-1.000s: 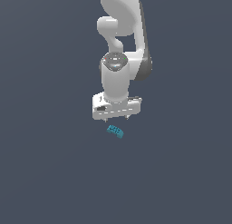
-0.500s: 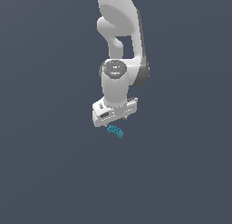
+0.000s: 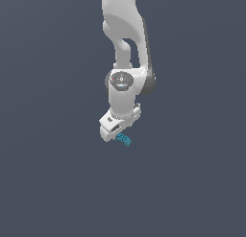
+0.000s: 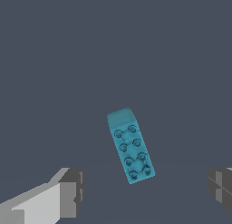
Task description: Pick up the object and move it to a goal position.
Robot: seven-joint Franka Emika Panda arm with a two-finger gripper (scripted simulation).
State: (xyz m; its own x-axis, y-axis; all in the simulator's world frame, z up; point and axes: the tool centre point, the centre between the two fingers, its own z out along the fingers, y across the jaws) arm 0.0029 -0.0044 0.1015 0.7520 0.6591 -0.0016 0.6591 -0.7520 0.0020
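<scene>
The exterior camera is looking from far off and high up, seeing the lower part of the arm [image 3: 126, 63] over the gray floor [image 3: 43, 183]. The wrist camera is looking straight down from very close. Both are showing the little brick [image 3: 124, 140] [image 4: 130, 146].

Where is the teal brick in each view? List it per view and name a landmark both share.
Exterior view: the teal brick lies on the dark floor, just below the white pincer, partly hidden by it.
Wrist view: the brick sits near the picture's middle, studs up, between the two fingertips but ahead of them, untouched.
Shared landmark: the pincer's fingers, spread apart.
</scene>
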